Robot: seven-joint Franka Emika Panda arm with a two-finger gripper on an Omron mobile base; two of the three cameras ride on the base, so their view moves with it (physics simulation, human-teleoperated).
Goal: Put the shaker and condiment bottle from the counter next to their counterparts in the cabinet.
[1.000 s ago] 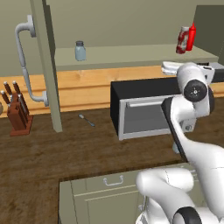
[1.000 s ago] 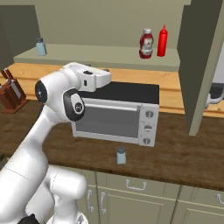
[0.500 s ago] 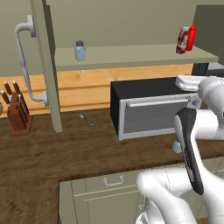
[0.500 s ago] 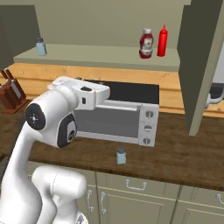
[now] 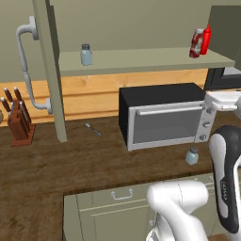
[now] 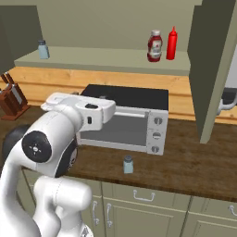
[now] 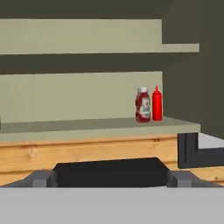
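Half the claw (image 7: 112, 178) shows — tips in view — spread wide.

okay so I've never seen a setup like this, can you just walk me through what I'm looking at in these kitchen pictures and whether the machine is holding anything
It is a computer-rendered kitchen with a white robot arm on a base that can drive. Two pictures come from cameras on that base, behind the arm to its left and right. The third comes from a camera on the hand, looking along the gripper; the two grey stubs at the bottom are its fingertips. They stand wide apart with nothing between them, so nothing is held.

On the brown counter sit a black toaster oven, a small blue shaker in front of it, a spoon and a knife block. On the open cabinet's shelf stand another shaker at the left, and a stubby bottle beside a slim red bottle at the right.
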